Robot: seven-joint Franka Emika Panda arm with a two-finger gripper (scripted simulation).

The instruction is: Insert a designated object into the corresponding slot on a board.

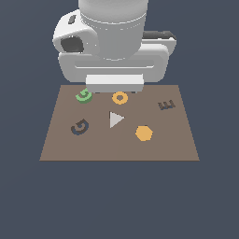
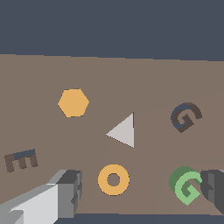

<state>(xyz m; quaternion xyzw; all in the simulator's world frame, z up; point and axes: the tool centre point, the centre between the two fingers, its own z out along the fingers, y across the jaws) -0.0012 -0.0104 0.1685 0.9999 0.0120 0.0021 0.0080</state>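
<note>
The green G block (image 1: pixel 83 95) lies on the brown board (image 1: pixel 116 149) near its far edge, on the exterior view's left. In the wrist view the green G (image 2: pixel 187 186) sits just inside one finger (image 2: pixel 214 192) of my gripper (image 2: pixel 140 192). The gripper is open wide and holds nothing; its other finger (image 2: pixel 65 194) is far off past the orange ring. In the exterior view the arm's hand (image 1: pixel 114 81) hangs over the board's far edge and hides the fingers. The dark G-shaped slot (image 1: pixel 80 127) (image 2: pixel 185 116) lies empty, nearer the front than the block.
An orange ring (image 1: pixel 119 98) (image 2: pixel 113 179) lies between the fingers' line beside the green G. A grey triangle (image 1: pixel 115 119) (image 2: pixel 124 131), an orange hexagon (image 1: pixel 144 133) (image 2: pixel 73 103) and a brown E-shaped recess (image 1: pixel 166 105) (image 2: pixel 21 160) are also on the board.
</note>
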